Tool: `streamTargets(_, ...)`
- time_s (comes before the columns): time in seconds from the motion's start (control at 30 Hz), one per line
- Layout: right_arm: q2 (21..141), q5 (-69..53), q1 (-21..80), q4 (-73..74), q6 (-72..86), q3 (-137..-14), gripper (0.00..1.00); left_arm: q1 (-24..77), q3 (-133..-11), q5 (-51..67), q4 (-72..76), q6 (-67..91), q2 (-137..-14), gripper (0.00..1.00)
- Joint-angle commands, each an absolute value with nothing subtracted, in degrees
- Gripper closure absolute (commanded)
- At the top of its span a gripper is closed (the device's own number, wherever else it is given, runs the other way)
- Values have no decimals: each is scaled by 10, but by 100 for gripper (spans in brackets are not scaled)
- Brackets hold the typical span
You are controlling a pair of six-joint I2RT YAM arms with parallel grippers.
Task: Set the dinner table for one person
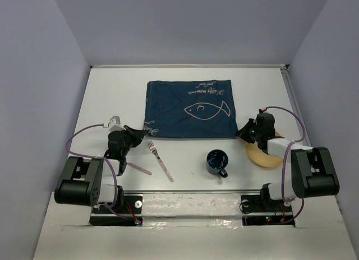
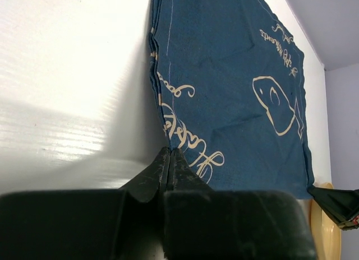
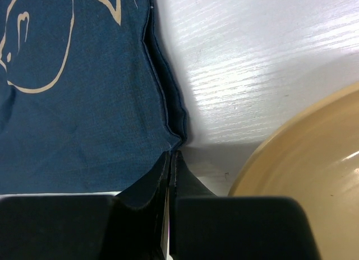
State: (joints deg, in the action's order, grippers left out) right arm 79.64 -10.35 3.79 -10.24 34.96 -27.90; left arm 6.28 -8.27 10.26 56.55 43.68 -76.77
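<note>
The dinner table [image 1: 112,97] is a plain white top. A dark blue fish-print cloth [image 1: 190,108] lies flat at its middle. My left gripper [image 1: 138,133] is shut, its tips [image 2: 169,151] pinched on the cloth's [image 2: 235,92] near-left corner. My right gripper [image 1: 243,131] is also shut, its tips [image 3: 170,154] closed on the near-right corner of the cloth [image 3: 73,103]. A tan plate [image 1: 263,157] lies under the right arm, beside that corner. A dark blue mug [image 1: 217,162] and a fork [image 1: 160,159] sit in front of the cloth.
A second slim pink-handled utensil [image 1: 137,168] lies by the left arm, partly hidden by it. The plate's rim [image 3: 314,176] is just right of the right fingers. Walls enclose the table at the back and sides.
</note>
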Motion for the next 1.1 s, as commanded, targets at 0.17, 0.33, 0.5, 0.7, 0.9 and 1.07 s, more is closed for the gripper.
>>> streamTargets(0.17,766,-110,45,-118,335,-279,73,60,-53,110,594,432,-691,42)
streamTargets(0.33,725,-95,45,-79,325,-293,50,60,-65,75,515,430,-587,31)
streamTargets(0.5,686,-81,72,-34,319,-308,49,61,-81,58,461,428,-499,29)
streamTargets(0.7,613,-13,162,40,310,-334,61,90,-128,102,406,434,-462,32)
streamTargets(0.9,525,49,207,120,308,-353,68,150,-270,141,277,397,-381,31)
streamTargets(1.07,512,193,207,219,302,-368,67,178,-370,189,94,284,-320,25)
